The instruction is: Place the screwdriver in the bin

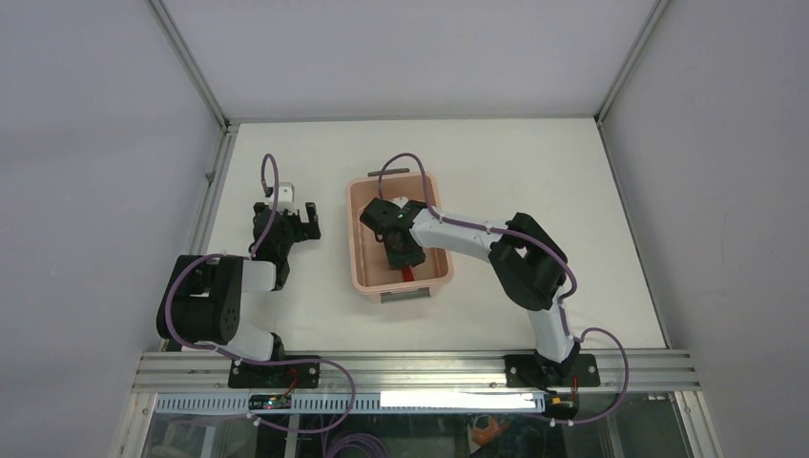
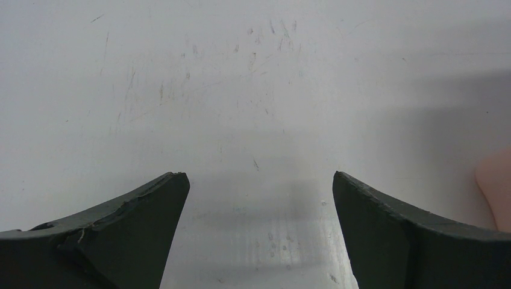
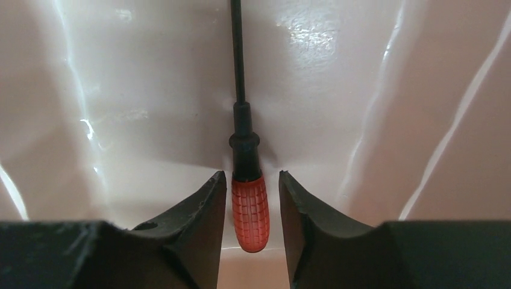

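So the small red-handled screwdriver with the thin dark shaft (image 3: 250,211) was lying inside the pale pink rectangular plastic bin (image 1: 352,239), shaft pointing away from the wrist cam. The right gripper (image 3: 251,176) was down in the bin, straddling the handle, with slivers of gap on both sides, so a bit spread and not pinching. The left gripper (image 2: 259,198) was spread wide over the white table (image 1: 534,172), left of the bin.
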